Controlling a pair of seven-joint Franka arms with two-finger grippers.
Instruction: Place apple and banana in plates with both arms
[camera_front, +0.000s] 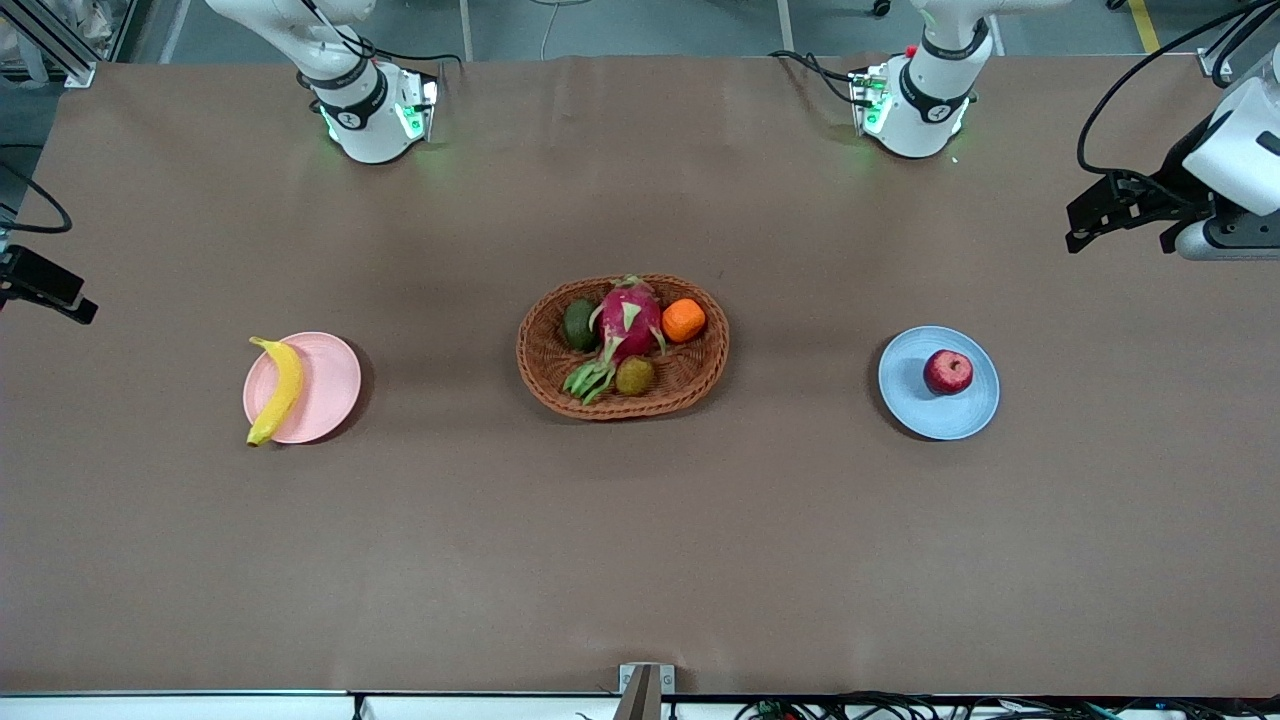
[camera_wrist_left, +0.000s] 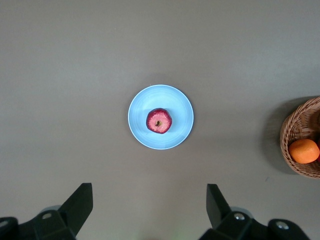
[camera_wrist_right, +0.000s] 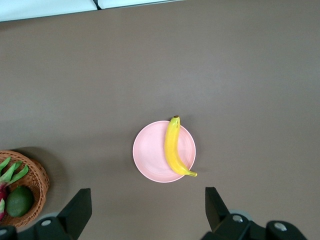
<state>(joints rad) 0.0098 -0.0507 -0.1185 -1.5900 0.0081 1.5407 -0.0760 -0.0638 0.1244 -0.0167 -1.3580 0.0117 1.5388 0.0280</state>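
Note:
The dark red apple (camera_front: 947, 371) (camera_wrist_left: 159, 120) sits near the middle of the light blue plate (camera_front: 920, 405) (camera_wrist_left: 180, 112), toward the left arm's end of the table. The yellow banana (camera_front: 278, 390) (camera_wrist_right: 174, 147) lies across the pale pink plate (camera_front: 325, 385) (camera_wrist_right: 150, 150) toward the right arm's end, one tip past the rim. My left gripper (camera_front: 1115, 235) (camera_wrist_left: 149, 192) hangs open and empty, high over the table's end, well apart from the blue plate. My right gripper (camera_front: 45, 288) (camera_wrist_right: 148, 196) is open and empty too, high up and well clear of the pink plate.
A brown woven basket (camera_front: 560, 380) stands mid-table between the plates. It holds a dragon fruit (camera_front: 630, 315), an orange (camera_front: 684, 320), a green avocado (camera_front: 579, 324) and a small brown fruit (camera_front: 634, 376). Brown cloth covers the table (camera_front: 640, 560).

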